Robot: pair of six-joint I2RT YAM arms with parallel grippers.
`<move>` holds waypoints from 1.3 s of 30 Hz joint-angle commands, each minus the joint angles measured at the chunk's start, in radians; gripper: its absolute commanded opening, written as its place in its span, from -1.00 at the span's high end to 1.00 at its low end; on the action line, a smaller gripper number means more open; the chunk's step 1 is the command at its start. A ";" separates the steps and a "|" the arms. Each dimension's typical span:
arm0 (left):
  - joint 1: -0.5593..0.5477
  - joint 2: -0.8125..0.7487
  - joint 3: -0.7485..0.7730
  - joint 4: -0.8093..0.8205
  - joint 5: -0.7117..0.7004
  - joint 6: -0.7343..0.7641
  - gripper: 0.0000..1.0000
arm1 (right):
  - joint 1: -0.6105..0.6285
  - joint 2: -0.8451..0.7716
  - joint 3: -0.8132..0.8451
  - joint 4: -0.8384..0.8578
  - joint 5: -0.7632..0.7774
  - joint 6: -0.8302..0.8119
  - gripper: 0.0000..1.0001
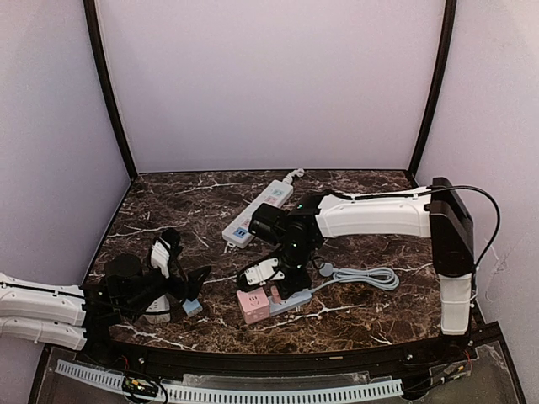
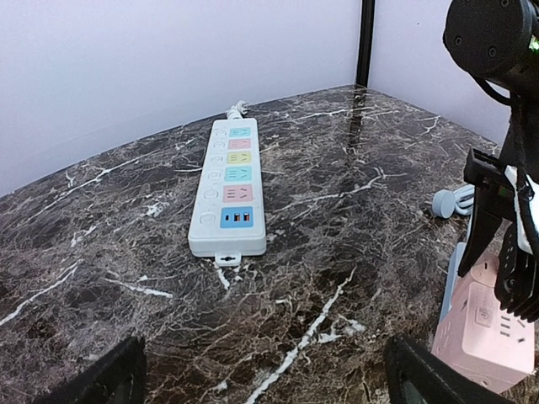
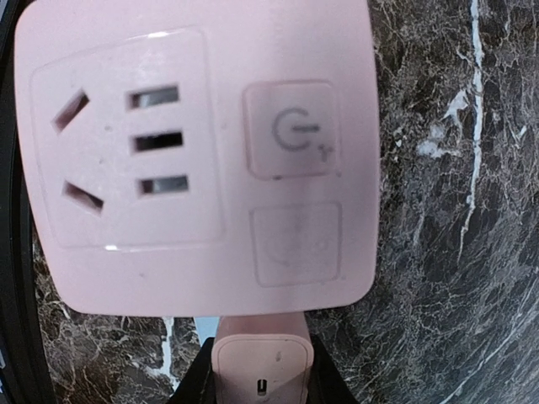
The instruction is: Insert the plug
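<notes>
A pink plug [image 3: 261,358] is pinched in my right gripper [image 3: 259,389], which is shut on it. It sits right against the right side of the pink cube socket [image 3: 198,160], whose top face shows slot holes and a power button. From above, the right gripper [image 1: 271,290] points down at the cube [image 1: 253,305] near the table's front. My left gripper [image 1: 189,259] stands open and empty at the front left, apart from the cube. In the left wrist view its wide-apart fingertips [image 2: 101,379] frame bare marble.
A white power strip [image 1: 257,210] with coloured sockets lies at the middle back, straight ahead of the left gripper [image 2: 229,189]. A grey cable [image 1: 362,276] coils to the right of the cube. A small light-blue piece [image 1: 192,307] lies near the left arm.
</notes>
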 commanded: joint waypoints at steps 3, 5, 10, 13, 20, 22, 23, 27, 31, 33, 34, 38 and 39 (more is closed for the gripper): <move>0.006 0.017 0.020 -0.030 -0.012 -0.029 -0.96 | -0.011 0.126 -0.124 0.095 -0.004 0.064 1.00; 0.006 0.013 0.023 -0.040 -0.012 -0.033 -0.95 | -0.010 0.109 -0.128 0.110 0.000 0.075 0.98; 0.006 -0.006 0.034 -0.076 -0.022 -0.044 -0.95 | -0.009 0.080 -0.118 0.122 0.010 0.108 0.66; 0.005 -0.020 0.039 -0.100 -0.025 -0.048 -0.95 | -0.010 0.047 -0.145 0.145 0.010 0.115 0.44; 0.005 -0.022 0.062 -0.143 -0.009 -0.058 -0.95 | -0.009 -0.029 -0.204 0.208 0.062 0.133 0.03; 0.004 -0.018 0.067 -0.147 0.009 -0.057 -0.95 | -0.008 -0.053 -0.215 0.223 0.073 0.136 -0.10; 0.004 -0.016 0.070 -0.148 0.022 -0.055 -0.95 | -0.008 -0.066 -0.218 0.229 0.075 0.139 -0.15; 0.004 -0.004 0.079 -0.158 0.057 -0.055 -0.95 | -0.004 -0.122 -0.242 0.249 0.073 0.149 -0.52; 0.004 0.021 0.096 -0.175 0.129 -0.047 -0.95 | -0.003 -0.199 -0.283 0.278 0.081 0.165 -0.62; 0.003 0.043 0.104 -0.170 0.184 -0.043 -0.96 | -0.004 -0.246 -0.309 0.311 0.083 0.177 -0.81; 0.003 0.062 0.107 -0.161 0.208 -0.041 -0.97 | -0.003 -0.269 -0.324 0.327 0.083 0.184 -0.95; 0.000 0.138 0.130 -0.122 0.347 -0.024 -0.97 | -0.003 -0.352 -0.381 0.386 0.118 0.214 -0.97; -0.003 0.153 0.133 -0.106 0.411 -0.014 -0.97 | -0.005 -0.368 -0.392 0.401 0.131 0.227 -0.97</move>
